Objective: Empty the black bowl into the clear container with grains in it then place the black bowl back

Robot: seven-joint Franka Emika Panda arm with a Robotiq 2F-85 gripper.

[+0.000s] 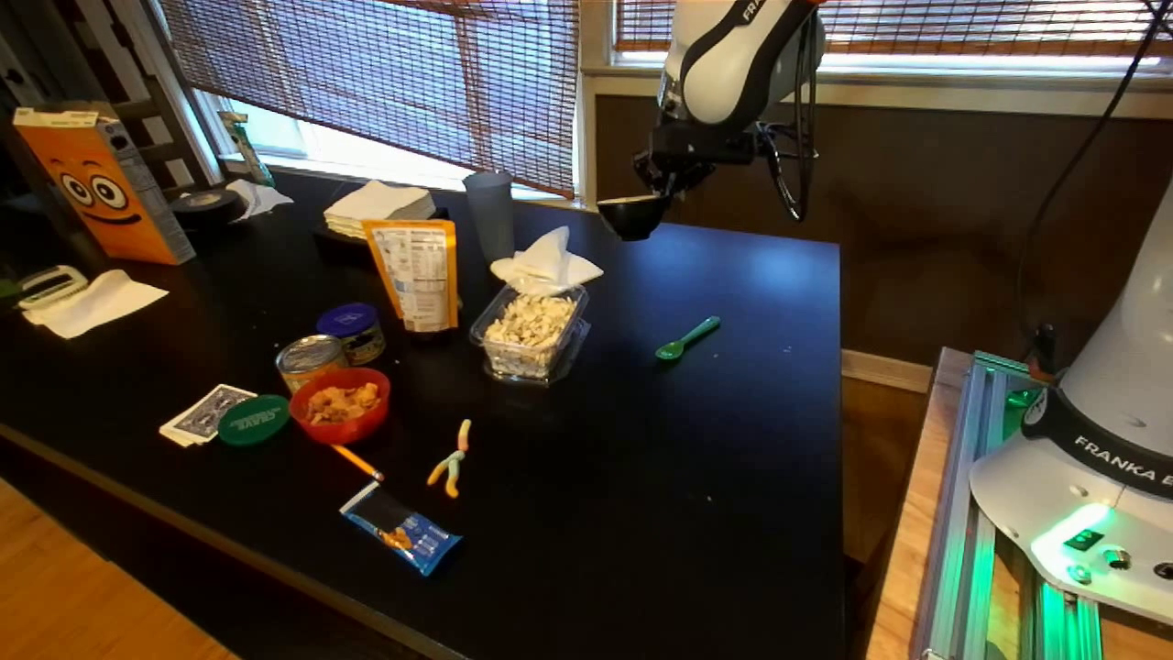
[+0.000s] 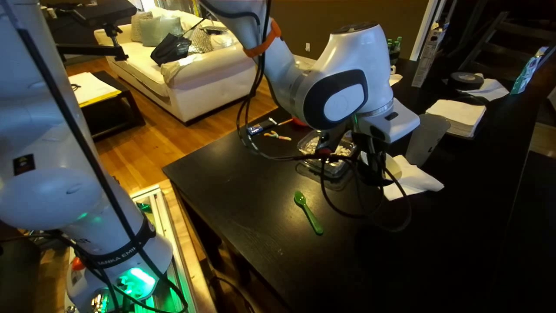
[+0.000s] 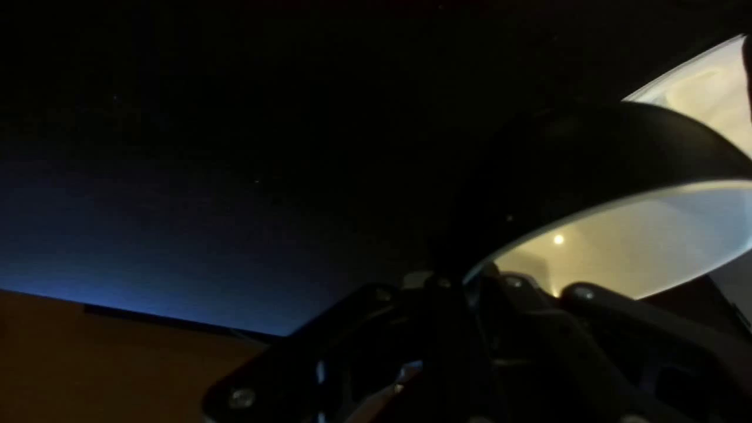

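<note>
Claw: clenched on the rim of the black bowl; you have that bowl up in the air above the smooth, dark surface.
Black bowl: round-bottomed, black outside, glossy cream inside. In an exterior view you see it upright, mouth nearly level, apart from the clear container; your wrist view shows only part of the inner wall.
Clear container: squarish, thin see-through plastic, standing on the surface and heaped with pale, flaky grains. You can find it in both exterior views.
Napkin: white paper, crumpled into soft peaks, close by the container; whether they touch, you cannot tell.
Spoon: green, shiny, lying flat near the container.
Pouch: orange-edged, printed, standing upright.
Cup: tall, grey, translucent, narrowing toward its foot.
Red bowl: round and smooth, holding rough orange-brown pieces.
Cans: two short cylinders near the red bowl, one with a blue lid.
Wrapper: flat, shiny and blue, lying on the surface.
Pencil: thin, straight, yellow, between the red bowl and the wrapper.
</note>
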